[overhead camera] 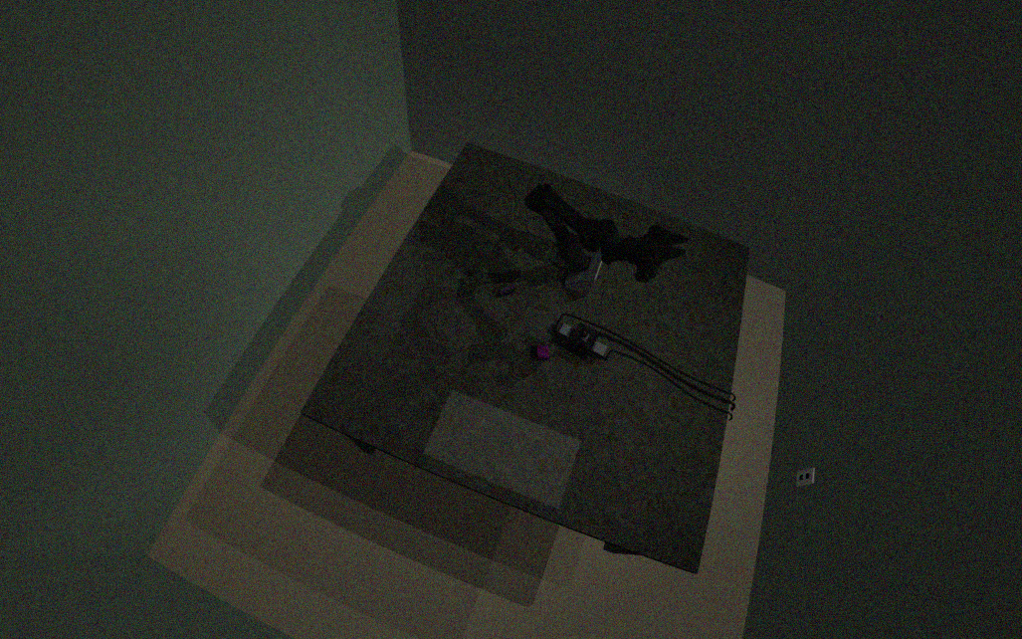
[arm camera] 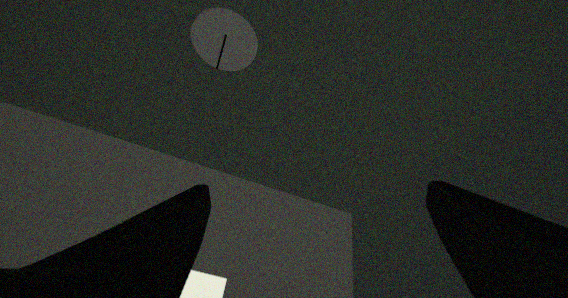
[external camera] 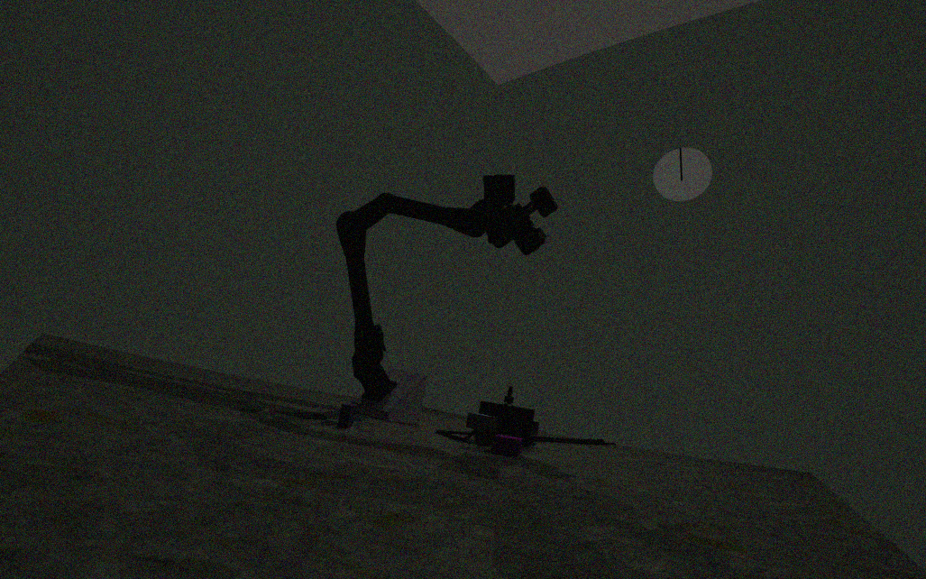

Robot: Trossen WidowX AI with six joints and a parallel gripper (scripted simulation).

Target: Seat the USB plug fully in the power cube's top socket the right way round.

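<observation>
The scene is very dark. The power cube point(overhead camera: 580, 338) point(external camera: 500, 422) sits near the middle of the table point(overhead camera: 657, 492) point(external camera: 236, 489). A small dark USB plug point(external camera: 508, 394) point(overhead camera: 577, 332) sticks upright out of its top. I cannot tell which way round the plug sits. My gripper point(external camera: 546, 221) point(overhead camera: 660, 252) point(arm camera: 316, 194) is open and empty. It hangs high above the table, well above the cube and a little to one side. The wrist view shows only the two spread fingers against wall and ceiling, not the cube.
Dark cables point(overhead camera: 673, 372) point(external camera: 574, 440) run from the cube across the table to its edge. A small purple thing point(overhead camera: 542, 350) point(external camera: 507, 439) lies against the cube. A pale mat point(overhead camera: 503, 448) lies near the front edge. A small dark block point(external camera: 343, 415) lies by the arm's base.
</observation>
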